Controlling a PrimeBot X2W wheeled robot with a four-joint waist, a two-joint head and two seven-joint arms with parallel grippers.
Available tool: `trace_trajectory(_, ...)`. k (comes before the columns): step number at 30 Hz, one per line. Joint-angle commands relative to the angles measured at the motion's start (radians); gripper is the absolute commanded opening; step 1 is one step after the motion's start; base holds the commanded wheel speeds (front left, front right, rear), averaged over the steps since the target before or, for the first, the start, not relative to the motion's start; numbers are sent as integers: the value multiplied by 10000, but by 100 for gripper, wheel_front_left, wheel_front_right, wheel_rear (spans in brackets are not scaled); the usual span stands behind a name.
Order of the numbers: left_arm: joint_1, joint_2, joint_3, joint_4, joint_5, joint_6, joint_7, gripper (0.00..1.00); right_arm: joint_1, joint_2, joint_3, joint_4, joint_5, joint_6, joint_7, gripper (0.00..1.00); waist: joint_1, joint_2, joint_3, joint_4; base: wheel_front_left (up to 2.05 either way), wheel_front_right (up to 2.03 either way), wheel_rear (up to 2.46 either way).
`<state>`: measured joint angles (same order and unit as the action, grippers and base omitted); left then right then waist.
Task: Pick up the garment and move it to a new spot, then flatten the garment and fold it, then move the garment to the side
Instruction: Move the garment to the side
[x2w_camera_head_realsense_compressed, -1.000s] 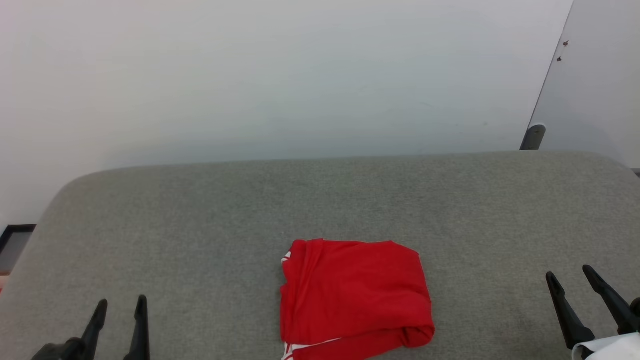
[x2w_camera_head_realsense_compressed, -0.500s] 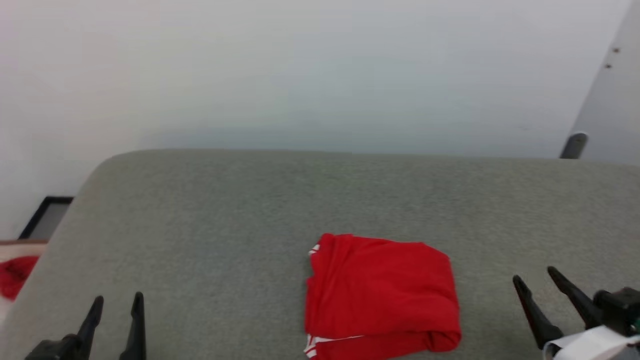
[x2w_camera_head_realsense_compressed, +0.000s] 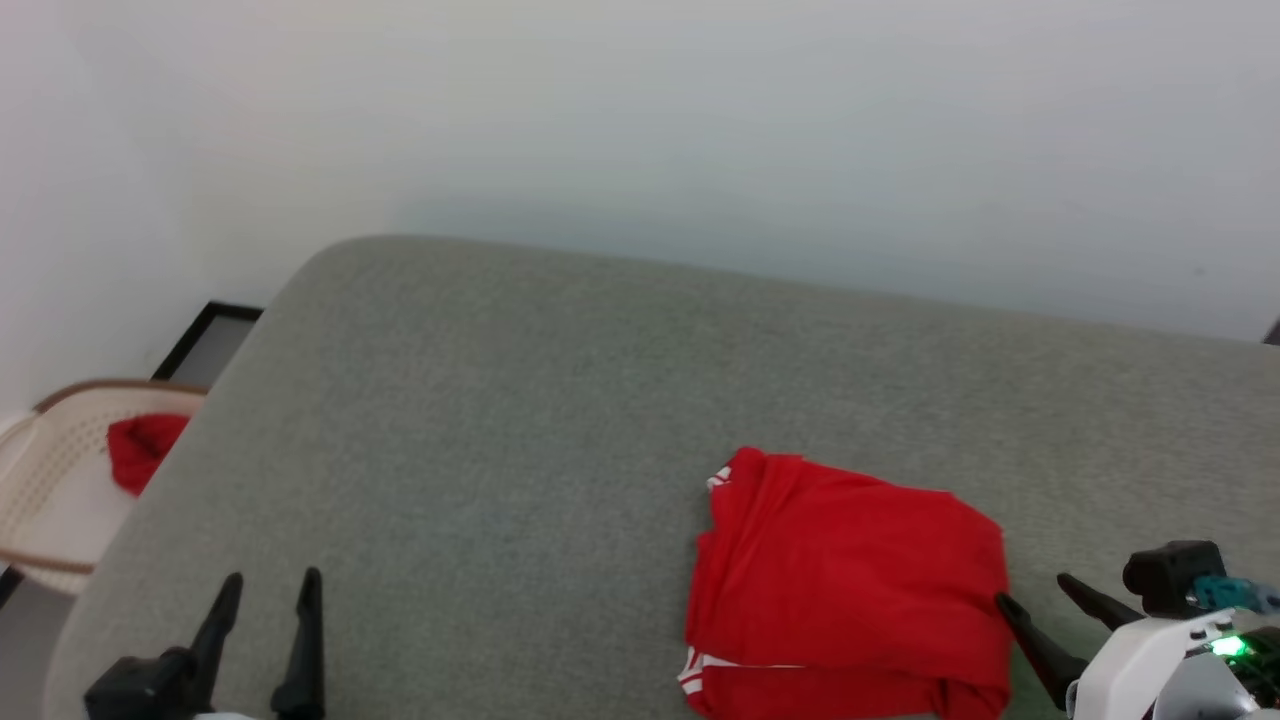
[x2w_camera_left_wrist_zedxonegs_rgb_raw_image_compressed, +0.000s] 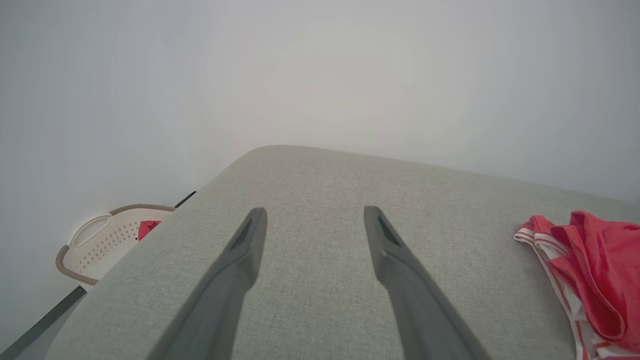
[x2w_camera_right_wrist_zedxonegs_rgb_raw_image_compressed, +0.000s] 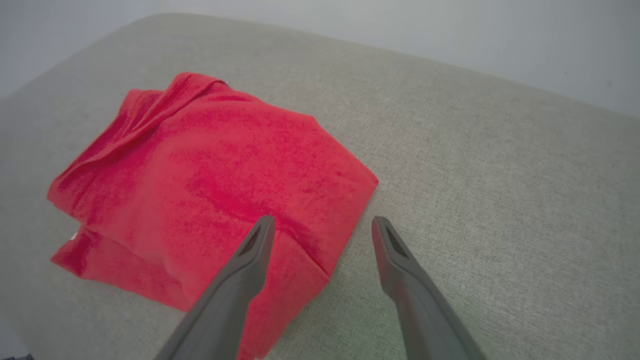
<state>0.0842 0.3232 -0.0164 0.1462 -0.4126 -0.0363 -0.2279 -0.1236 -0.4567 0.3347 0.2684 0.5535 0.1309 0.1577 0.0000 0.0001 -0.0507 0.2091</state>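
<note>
FOLD DONE, ONE MOVE TO GO: A red garment (x2w_camera_head_realsense_compressed: 850, 580) lies folded into a compact packet on the grey padded surface (x2w_camera_head_realsense_compressed: 500, 400). It sits toward the robot's right and close to the near edge, with a sliver of red-and-white striped trim showing at its near left corner. The right gripper (x2w_camera_head_realsense_compressed: 1032, 588) hovers at the packet's right-hand edge, jaws spread wide and holding nothing. In the right wrist view one finger lies over the red cloth and the other over bare surface, so the jaws straddle that edge. Whether either finger touches the fabric cannot be told. The left gripper (x2w_camera_head_realsense_compressed: 273, 576) hangs well apart at the lower left, jaws equally wide and empty. Off the surface's left end stands a pale basket (x2w_camera_head_realsense_compressed: 40, 490) with a red item (x2w_camera_head_realsense_compressed: 140, 445) inside.

The folding looks finished, which leaves the last step, shifting the garment to the side. That next move likely calls for the right jaws to drop low, work one finger under the stacked layers at that edge and close on the full thickness. A shallow pinch on the top layer alone could peel the fold open.
</note>
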Motion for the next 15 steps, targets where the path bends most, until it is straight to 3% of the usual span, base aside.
trace_trajectory(1,-132,-31,-34,1,8,-53,-9,100,-175,-27,-29,59,130,-5,261,100,0,-1,336,310,0,0,0)
trace_trajectory(8,-605,-302,-292,203,-36,-127,-132,100,-602,-129,-148,240,431,-5,2116,100,0,-1,1157,594,0,0,0)
trace_trajectory(15,-1133,-538,-429,487,-73,-235,-242,100,-1086,202,-356,680,684,-5,3440,100,0,-1,1888,746,0,0,0)
